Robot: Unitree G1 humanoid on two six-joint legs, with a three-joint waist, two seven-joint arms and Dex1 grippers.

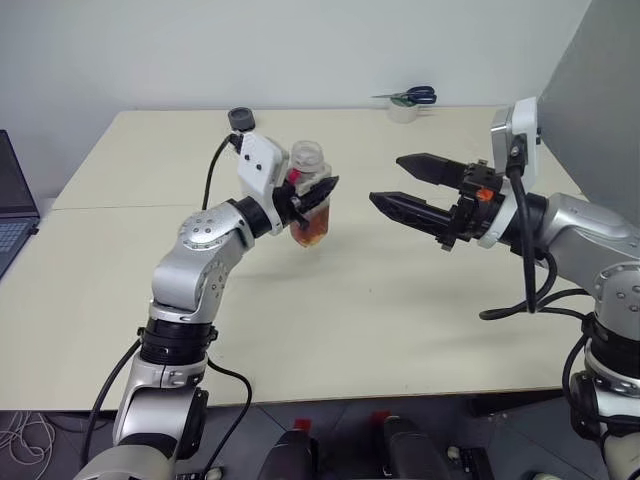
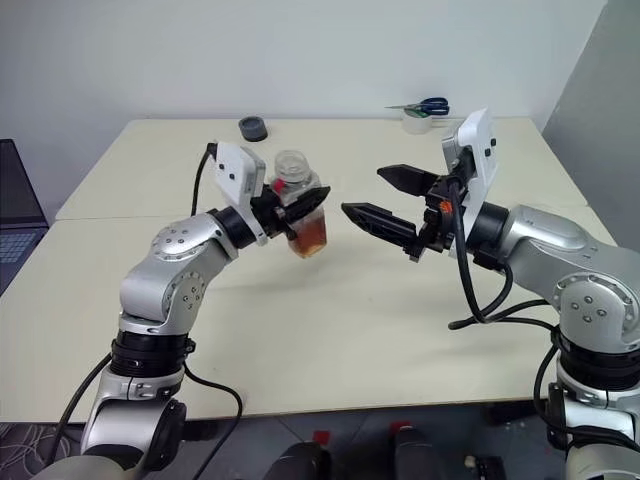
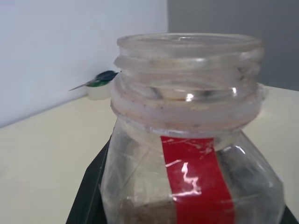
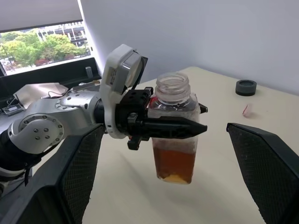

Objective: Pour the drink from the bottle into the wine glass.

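From the head cameras, the bottle [image 1: 311,196] hangs above the middle of the cream worktop [image 1: 380,320], clamped in the left pincer [image 1: 318,196]. It is clear plastic, squarish, its wide neck open and uncapped. The drink [image 1: 310,231], amber-brown, fills roughly the lower half. The right pincer [image 1: 408,187] sits at three o'clock from the bottle, near but apart, its two black fingers spread wide and holding nothing. The worktop is smooth and matte, with a seam running across it. At its far edge, around eleven o'clock, lies a small dark round cap [image 2: 253,128]; towards one o'clock, scissors [image 1: 410,96] with blue and green handles rest on a white roll of tape [image 1: 403,112]. A laptop [image 1: 14,205] edges in at nine o'clock. The wall behind is plain white, with a grey panel at the right.

In the left wrist view the bottle neck [image 3: 187,79] is close up: ribbed screw threads, scuffed plastic, and a glossy red label strip [image 3: 196,182] running down the body. The scissors show beyond at the wall.

In the right wrist view the bottle stands nearly upright in the left pincer, one black finger [image 4: 168,127] pressed across its shoulder. The drink fills the lower part, with a paler patch at the base. The right pincer's textured pads [image 4: 266,172] flank the scene, well apart. A window [image 4: 42,44] shows trees and buildings outside.
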